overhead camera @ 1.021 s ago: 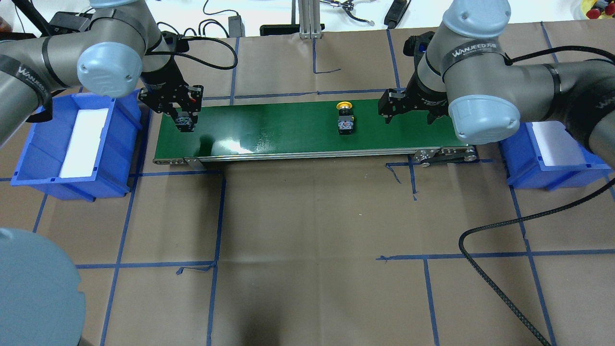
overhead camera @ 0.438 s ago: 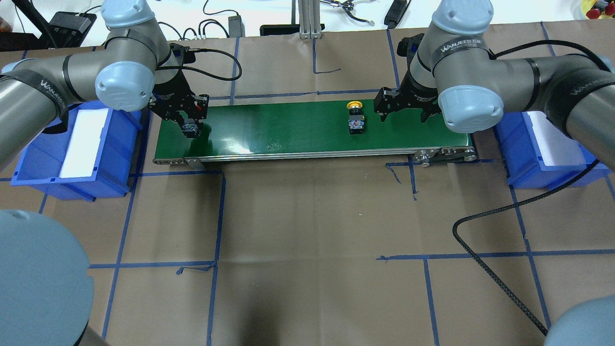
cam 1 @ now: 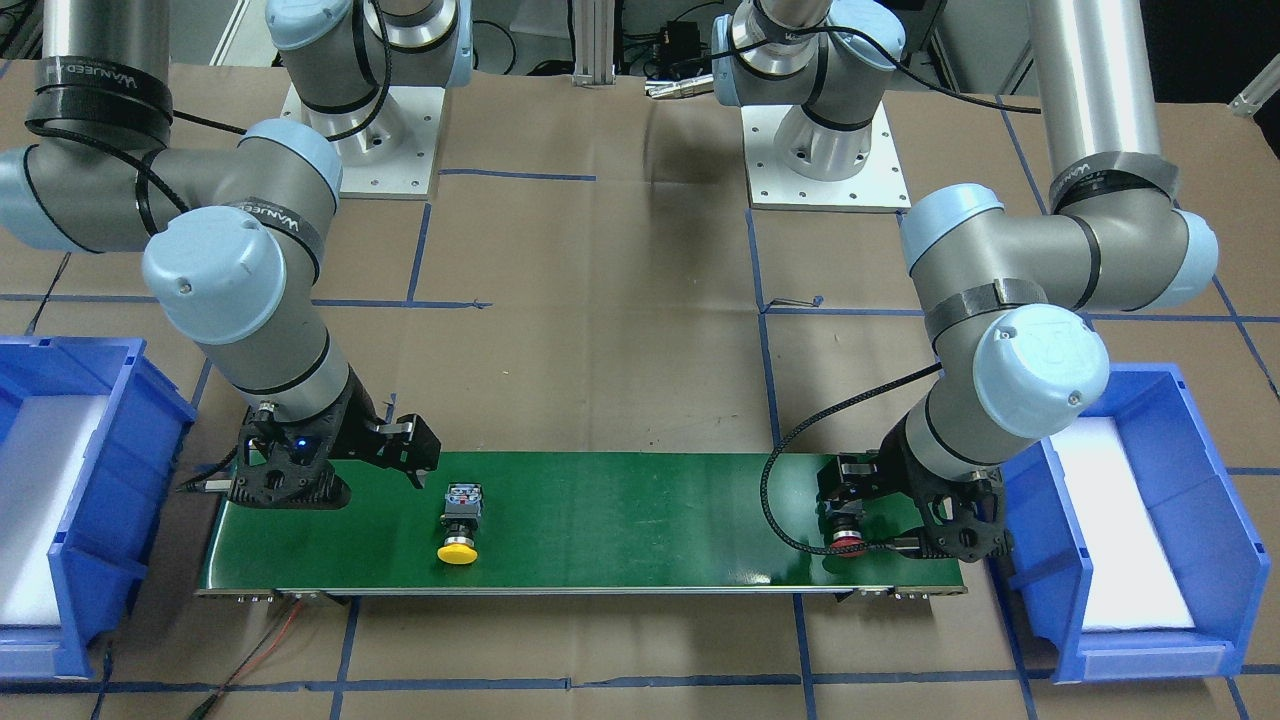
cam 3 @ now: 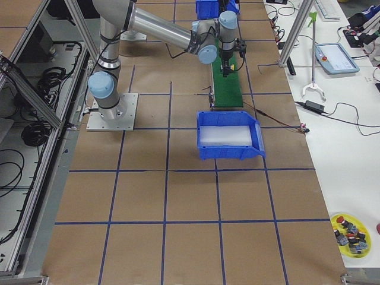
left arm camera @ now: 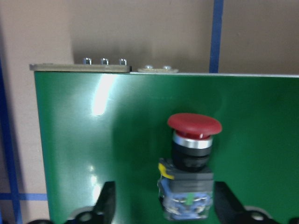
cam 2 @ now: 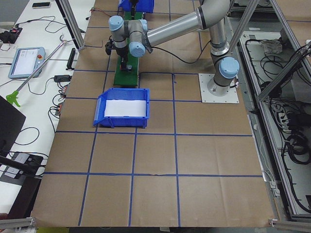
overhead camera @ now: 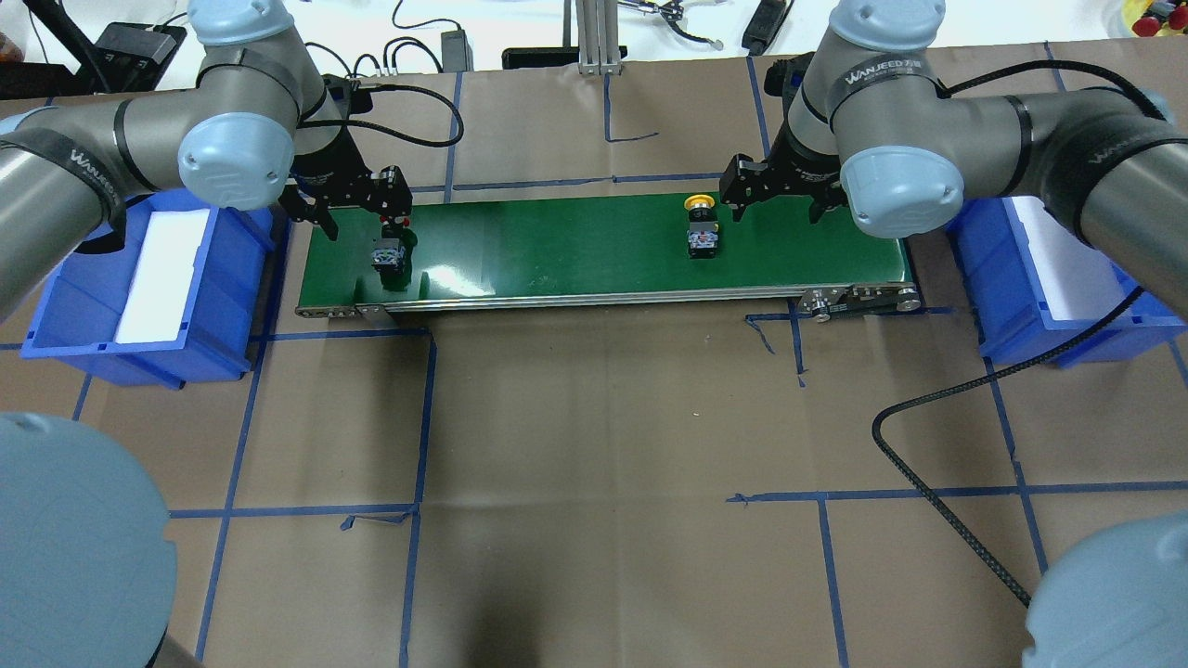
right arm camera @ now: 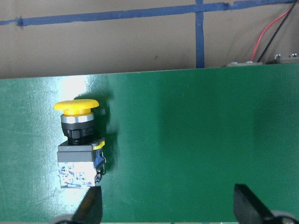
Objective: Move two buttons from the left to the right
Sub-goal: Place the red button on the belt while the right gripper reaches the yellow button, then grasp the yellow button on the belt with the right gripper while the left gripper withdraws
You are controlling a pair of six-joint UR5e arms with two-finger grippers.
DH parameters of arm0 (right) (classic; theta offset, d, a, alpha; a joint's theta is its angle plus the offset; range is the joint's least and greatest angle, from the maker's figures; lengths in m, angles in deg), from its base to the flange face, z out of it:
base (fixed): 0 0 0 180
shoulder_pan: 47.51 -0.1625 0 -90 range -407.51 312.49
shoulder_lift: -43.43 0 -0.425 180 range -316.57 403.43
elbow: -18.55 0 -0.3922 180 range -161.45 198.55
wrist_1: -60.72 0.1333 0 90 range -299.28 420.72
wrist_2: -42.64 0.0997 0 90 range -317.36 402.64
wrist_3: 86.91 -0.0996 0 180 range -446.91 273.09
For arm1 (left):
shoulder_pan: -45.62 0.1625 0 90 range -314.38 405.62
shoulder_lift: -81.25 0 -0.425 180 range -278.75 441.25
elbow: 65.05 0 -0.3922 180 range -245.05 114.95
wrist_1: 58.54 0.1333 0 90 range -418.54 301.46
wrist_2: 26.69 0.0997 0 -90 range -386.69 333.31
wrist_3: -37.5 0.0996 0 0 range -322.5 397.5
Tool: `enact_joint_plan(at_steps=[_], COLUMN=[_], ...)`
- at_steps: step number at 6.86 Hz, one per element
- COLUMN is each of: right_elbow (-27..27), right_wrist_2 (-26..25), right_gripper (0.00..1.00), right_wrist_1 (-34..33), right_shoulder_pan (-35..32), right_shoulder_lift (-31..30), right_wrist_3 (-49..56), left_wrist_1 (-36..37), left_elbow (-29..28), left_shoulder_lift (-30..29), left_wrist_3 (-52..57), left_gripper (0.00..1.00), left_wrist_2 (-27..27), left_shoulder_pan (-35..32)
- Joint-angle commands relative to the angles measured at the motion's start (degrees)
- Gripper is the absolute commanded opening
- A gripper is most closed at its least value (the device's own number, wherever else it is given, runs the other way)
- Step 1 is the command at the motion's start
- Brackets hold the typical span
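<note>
On the table [overhead camera: 594, 445], covered in brown paper and marked into squares with blue tape, a black cable [overhead camera: 937, 501] loops across the near right-hand side. Beyond it a green conveyor belt [overhead camera: 557, 250] runs from left to right, and both buttons lie on it on their sides, caps pointing away from the robot.

The red button [overhead camera: 386, 253] lies at the belt's left end, about midway between the near and far edges. The left gripper [left arm camera: 165, 205] hangs low over it with its fingers [left arm camera: 106, 203] spread wide. In the left wrist view the button sits between them, and neither finger touches it.

The yellow button [overhead camera: 701, 227] lies well to the right, past the middle of the belt, short of its right end. The right gripper [right arm camera: 168, 207] hovers just beside it on the right, its jaws also wide apart and holding nothing. In the right wrist view the button's grey block is just ahead of one finger [right arm camera: 91, 205], at the outer edge of the gap rather than in the middle of it.

A blue bin [overhead camera: 56, 306] stands off the belt's left end and another blue bin [overhead camera: 1021, 325] off its right end. Each is lined with a white pad, and no button shows in either.

At the far edge of the table stands an aluminium post [overhead camera: 594, 37], with loose cables and power bricks [overhead camera: 455, 42] on the white surface behind it.
</note>
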Motion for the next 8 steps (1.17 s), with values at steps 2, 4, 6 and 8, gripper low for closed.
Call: enact_joint_plan(at_steps=[2, 4, 6, 8], right_elbow=[0.32, 2.07, 2.70, 2.00], right_wrist_2=[0.28, 0.54, 2.83, 2.74], right_gripper=[1.00, 1.00, 1.00, 1.00], right_wrist_1=[0.05, 0.14, 0.06, -0.12], right_shoulder_pan=[-0.09, -0.09, -0.09, 0.00], right_shoulder_lift=[1.41, 3.34, 4.92, 5.80], right_wrist_3=[0.03, -0.06, 0.03, 0.64], left_wrist_1=[-9.12, -17.31, -22.86, -21.93], left_elbow=[-0.87, -0.87, -0.44, 2.72], left_shoulder_lift=[8.24, 14.84, 21.52, 24.53], left_wrist_3=[-0.13, -0.22, -1.80, 1.86], left_gripper=[1.00, 1.00, 1.00, 1.00], left_wrist_2=[0.00, -0.35, 0.09, -0.26], left_shoulder_pan=[-0.20, -0.54, -4.39, -3.98])
